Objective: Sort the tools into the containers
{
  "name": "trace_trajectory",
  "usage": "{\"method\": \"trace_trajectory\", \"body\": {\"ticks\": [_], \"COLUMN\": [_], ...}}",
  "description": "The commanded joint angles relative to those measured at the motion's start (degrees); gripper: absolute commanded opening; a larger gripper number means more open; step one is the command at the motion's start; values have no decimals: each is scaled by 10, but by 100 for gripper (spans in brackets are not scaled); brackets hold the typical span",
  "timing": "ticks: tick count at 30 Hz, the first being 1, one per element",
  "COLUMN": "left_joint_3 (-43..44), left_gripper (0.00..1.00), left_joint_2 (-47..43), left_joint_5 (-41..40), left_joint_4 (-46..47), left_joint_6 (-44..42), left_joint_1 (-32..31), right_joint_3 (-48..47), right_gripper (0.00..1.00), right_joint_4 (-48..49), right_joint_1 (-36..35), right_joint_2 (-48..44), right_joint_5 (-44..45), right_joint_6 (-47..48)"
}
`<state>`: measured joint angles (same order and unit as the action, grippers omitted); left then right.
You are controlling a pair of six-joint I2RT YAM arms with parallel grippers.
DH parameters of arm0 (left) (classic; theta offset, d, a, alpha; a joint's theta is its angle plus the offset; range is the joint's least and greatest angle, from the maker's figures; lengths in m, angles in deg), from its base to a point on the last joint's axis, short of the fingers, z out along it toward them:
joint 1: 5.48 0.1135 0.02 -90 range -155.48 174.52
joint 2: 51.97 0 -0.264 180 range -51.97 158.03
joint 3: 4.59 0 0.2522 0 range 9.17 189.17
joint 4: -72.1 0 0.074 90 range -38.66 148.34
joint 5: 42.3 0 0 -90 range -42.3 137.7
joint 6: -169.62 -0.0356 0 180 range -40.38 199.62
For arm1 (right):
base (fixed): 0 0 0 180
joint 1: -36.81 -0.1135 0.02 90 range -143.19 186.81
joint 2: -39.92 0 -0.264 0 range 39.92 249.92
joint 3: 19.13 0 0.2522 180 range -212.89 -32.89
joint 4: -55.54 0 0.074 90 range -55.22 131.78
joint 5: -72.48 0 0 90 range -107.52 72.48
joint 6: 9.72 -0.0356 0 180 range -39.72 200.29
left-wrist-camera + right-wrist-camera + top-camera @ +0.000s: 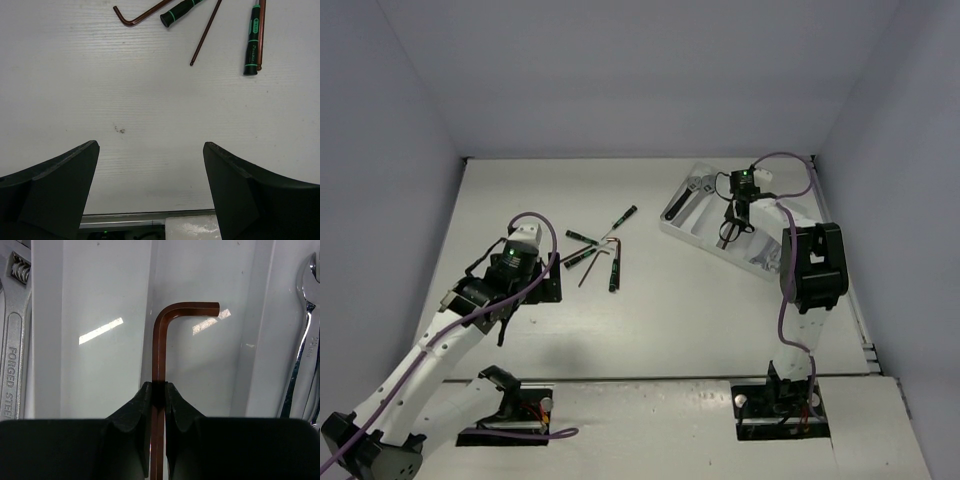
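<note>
Hex key (159, 340) in right end effector (159, 392)

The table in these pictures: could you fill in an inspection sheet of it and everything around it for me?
Surface: white table, one small speck.
Job's things: white tray at far right, two adjustable wrenches and some open-end wrenches in separate compartments; screwdrivers and hex keys loose mid-table.
Clutter: nothing seen.
End effectors: left end effector open, empty, over bare table; right end effector shut on a brown hex key over the tray.
Cables: purple cable looped along each arm.
Surroundings: plain pale walls on three sides.
</note>
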<state>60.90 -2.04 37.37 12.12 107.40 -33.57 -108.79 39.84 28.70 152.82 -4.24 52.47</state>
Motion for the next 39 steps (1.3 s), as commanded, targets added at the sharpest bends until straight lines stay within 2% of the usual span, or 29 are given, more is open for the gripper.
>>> {"method": "trace_trajectory", "body": {"ticks": [1,4,7,13,17,20,24,26,30,33,39], "left_joint_3": [11,14,20,24,21,18,15,14,19,22,19], "left_gripper": [83,83,83,83,83,83,83,83,83,83,83], "left_joint_2": [14,22,32,38,32,28,37,42,51,55,50], "left_joint_5": [0,0,-2,-2,-5,-8,-15,-18,-19,-17,-14], "left_joint_4": [8,9,10,10,9,10,11,13,20,23,22], "left_joint_6": [10,11,9,7,8,10,12,14,16,16,16], "left_joint_1": [3,3,3,3,3,3,3,3,2,3,2], "right_joint_3": [3,-5,-15,-23,-14,-2,7,7,5,-11,-73], "right_gripper": [6,5,9,29,40,41,41,41,40,39,38], "right_joint_4": [32,32,32,32,32,31,27,24,23,23,24], "right_joint_1": [6,8,14,21,14,-9,-94,-160,-258,-307,-362], "right_joint_2": [-28,-30,-18,-8,-54,-106,-148,-152,-129,-94,-4], "right_joint_5": [28,32,24,15,10,10,5,8,16,18,9], "right_joint_6": [20,26,26,23,27,43,61,61,15,-3,-17]}}
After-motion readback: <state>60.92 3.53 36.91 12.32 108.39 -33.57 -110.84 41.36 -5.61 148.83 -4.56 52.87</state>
